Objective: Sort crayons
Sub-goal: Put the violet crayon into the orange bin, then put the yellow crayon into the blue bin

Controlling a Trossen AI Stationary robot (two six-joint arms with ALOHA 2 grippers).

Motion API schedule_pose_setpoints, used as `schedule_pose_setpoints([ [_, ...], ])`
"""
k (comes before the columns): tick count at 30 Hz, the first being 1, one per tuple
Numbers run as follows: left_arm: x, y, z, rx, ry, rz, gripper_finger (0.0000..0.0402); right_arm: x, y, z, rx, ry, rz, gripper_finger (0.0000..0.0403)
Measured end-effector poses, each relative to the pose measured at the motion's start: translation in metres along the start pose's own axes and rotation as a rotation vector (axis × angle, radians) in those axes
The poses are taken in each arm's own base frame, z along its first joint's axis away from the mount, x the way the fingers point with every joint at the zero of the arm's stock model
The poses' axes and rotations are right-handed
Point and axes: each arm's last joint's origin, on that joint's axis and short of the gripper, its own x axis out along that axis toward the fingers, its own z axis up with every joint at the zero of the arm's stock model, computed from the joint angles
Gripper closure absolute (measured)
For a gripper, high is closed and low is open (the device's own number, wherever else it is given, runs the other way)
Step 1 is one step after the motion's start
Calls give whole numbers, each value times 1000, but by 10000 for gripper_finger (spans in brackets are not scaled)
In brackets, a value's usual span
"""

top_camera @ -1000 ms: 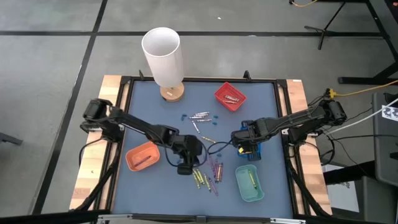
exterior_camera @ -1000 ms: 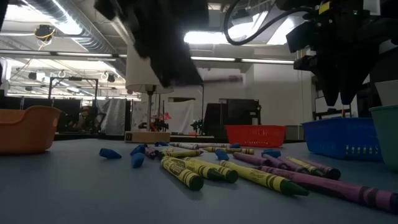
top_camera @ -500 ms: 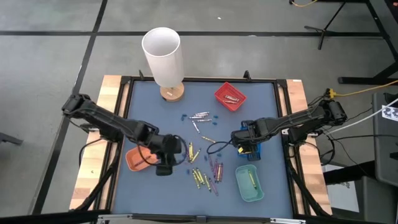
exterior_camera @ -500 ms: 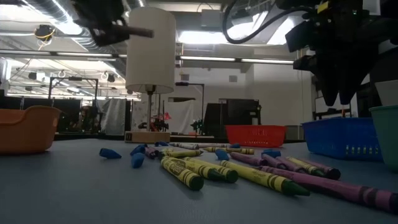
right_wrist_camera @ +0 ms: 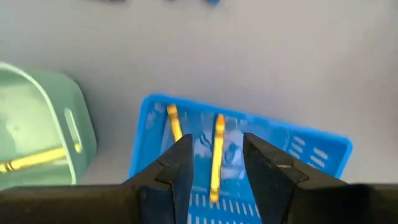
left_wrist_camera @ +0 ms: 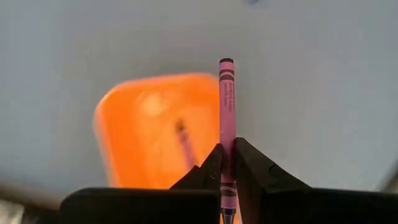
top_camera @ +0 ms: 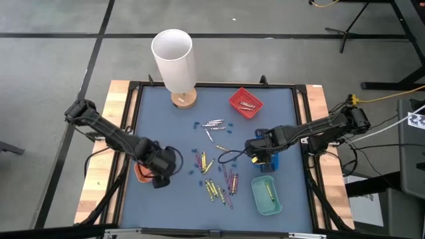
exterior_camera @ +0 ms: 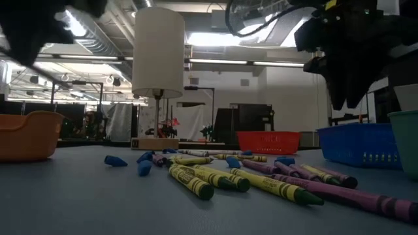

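I see left gripper (left_wrist_camera: 227, 163) clenched on pink crayon (left_wrist_camera: 227, 106), its long axis straight out past the fingertips, tip over orange tray (left_wrist_camera: 149, 130) at lower left of high view | right gripper (right_wrist_camera: 216, 163) fingers spread, empty, over blue basket (right_wrist_camera: 311, 146) holding gold-orange crayons (right_wrist_camera: 216, 155)

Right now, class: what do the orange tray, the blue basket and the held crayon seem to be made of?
Orange tray: probably moulded plastic, smooth with rounded corners and even colour.
Blue basket: likely plastic too, its wall slotted and slightly see-through.
Crayon: presumably wax in a matte pink paper wrapper with dark bands, gripped in the left jaws.
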Motion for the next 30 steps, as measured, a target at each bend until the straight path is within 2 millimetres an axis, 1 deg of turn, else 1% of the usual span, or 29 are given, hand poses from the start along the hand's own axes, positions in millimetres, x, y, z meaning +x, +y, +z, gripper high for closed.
schedule_pose_setpoints([
  [4, -1, 3, -14, -91, 59, 104, 393, 0, 1, 8, 3, -81, 9, 265],
  [8, -2, 3, -25, -167, 64, 169, 393, -2, 2, 18, 6, -186, 34, 265],
  [16, -3, -2, -32, -150, 40, 175, 389, -9, 7, 41, -10, -429, 134, 265],
  [19, -3, -2, -32, -150, 40, 175, 375, -13, 8, 47, -48, -502, 141, 265],
  [24, -3, -2, -32, -166, 33, 177, 340, -14, 8, 54, -101, -577, 131, 265],
  [27, -3, -2, -31, -173, 10, 186, 318, -10, 9, 60, -95, -603, 134, 265],
  [30, -3, -1, -30, -170, -19, 199, 301, -1, 10, 65, -93, -599, 132, 265],
])
